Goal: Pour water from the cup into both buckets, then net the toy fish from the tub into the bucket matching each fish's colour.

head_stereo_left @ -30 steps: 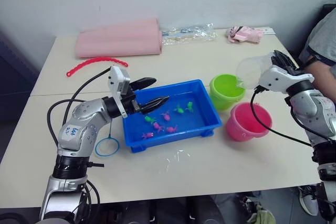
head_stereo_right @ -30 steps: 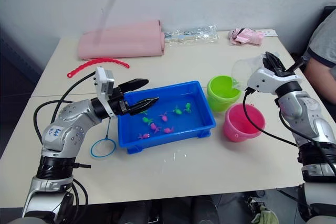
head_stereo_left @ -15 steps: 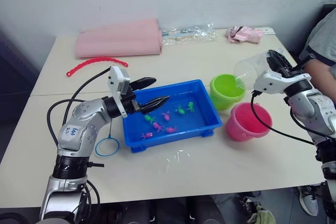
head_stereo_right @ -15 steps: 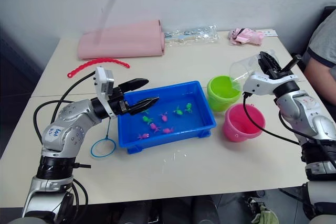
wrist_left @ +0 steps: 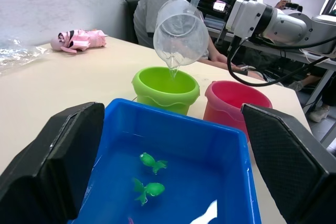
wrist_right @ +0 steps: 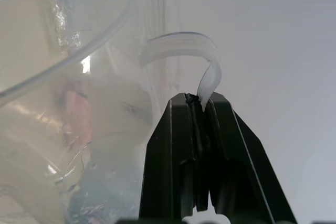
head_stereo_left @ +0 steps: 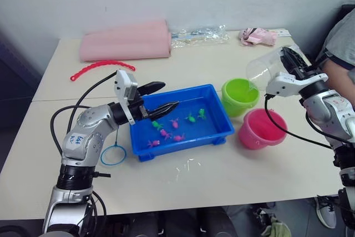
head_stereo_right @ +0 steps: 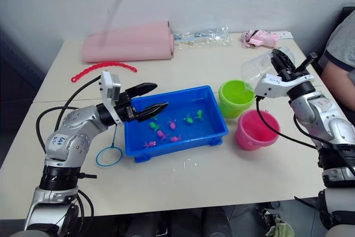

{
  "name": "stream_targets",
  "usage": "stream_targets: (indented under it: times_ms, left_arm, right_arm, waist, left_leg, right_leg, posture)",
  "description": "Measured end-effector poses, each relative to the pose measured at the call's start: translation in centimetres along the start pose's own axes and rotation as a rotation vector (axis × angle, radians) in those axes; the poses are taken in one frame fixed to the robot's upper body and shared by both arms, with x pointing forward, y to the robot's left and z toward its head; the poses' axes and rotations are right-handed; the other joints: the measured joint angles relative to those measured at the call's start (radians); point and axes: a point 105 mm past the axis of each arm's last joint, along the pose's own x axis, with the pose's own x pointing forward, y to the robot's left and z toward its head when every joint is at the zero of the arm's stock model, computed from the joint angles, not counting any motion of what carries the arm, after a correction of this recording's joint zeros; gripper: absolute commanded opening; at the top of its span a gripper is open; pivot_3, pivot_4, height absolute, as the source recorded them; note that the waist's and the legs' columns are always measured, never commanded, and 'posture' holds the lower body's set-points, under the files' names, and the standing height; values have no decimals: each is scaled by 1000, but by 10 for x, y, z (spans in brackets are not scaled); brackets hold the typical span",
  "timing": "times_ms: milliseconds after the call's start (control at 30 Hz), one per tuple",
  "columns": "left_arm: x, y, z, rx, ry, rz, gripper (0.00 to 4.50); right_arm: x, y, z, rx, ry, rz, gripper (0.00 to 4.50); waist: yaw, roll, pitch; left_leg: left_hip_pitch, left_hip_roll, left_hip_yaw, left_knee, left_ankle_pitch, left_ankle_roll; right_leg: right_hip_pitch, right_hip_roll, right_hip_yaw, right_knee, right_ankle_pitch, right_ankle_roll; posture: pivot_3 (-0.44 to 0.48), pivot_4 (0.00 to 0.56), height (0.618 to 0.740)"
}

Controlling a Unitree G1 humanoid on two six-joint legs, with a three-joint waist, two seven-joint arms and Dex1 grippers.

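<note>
Tilting over the round lime bucket (head_stereo_left: 239, 96) — clear cup (head_stereo_left: 264, 72), handle clamped by right pincer (head_stereo_left: 288, 64).

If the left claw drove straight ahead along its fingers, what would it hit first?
Probably the clear cup over the green bucket: the left claw hangs open over the near-left end of the tub, pointing across it toward that cup. If it is angled down more than it looks, the tub's water or far wall would come first.
</note>
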Motion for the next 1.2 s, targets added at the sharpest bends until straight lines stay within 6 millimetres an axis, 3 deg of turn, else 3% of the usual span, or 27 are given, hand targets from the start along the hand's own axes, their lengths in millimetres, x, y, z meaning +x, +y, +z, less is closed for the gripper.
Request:
stream_targets:
  times_ms: [167,300,633,733,900,1067,1200]
  left_arm:
    - [-1,-1,2,1,-13,-11,4500]
    - [-3,-2,4,12,-9,-19,4500]
    - [-7,-7,6,14,-23,-48,4500]
    - [-8,-20,14,-12,-95,-135,4500]
    - [-10,-36,29,36,-111,-233,4500]
    - [2,-48,41,75,-94,-320,4500]
    - [11,-54,46,68,-85,-365,4500]
  right_arm:
    - [2,-3,7,45,-18,-2,21]
    - [1,3,-2,269,79,-22,21]
    - [-22,-4,-51,843,325,-145,21]
    - [-44,-3,-76,1153,435,-258,21]
    - [-86,32,-91,1525,587,-279,21]
    - [-123,85,-88,1600,745,-250,21]
    - [-138,108,-86,1601,826,-307,21]
  waist:
    - [1,0,0]
    - [1,0,0]
    - [3,0,0]
    - [5,0,0]
    - [6,0,0]
    - [4,0,0]
    - [-2,0,0]
  left_leg:
    - [0,0,0,0,0,0]
    - [0,0,0,0,0,0]
    - [0,0,-1,0,0,1]
    - [-1,0,-3,0,0,1]
    - [-1,0,-2,0,0,2]
    - [0,-1,-1,0,0,2]
    - [1,-1,0,0,1,2]
  right_leg:
    - [0,0,0,0,0,0]
    - [1,0,0,0,0,0]
    - [1,0,-1,1,0,0]
    - [2,0,-2,1,0,0]
    - [2,0,-2,1,0,0]
    - [2,0,0,0,0,0]
    - [1,0,1,1,0,0]
  posture:
    - [0,150,740]
    - [0,150,740]
    - [0,150,740]
    - [0,150,740]
    - [0,150,740]
    - [0,150,740]
    - [0,150,740]
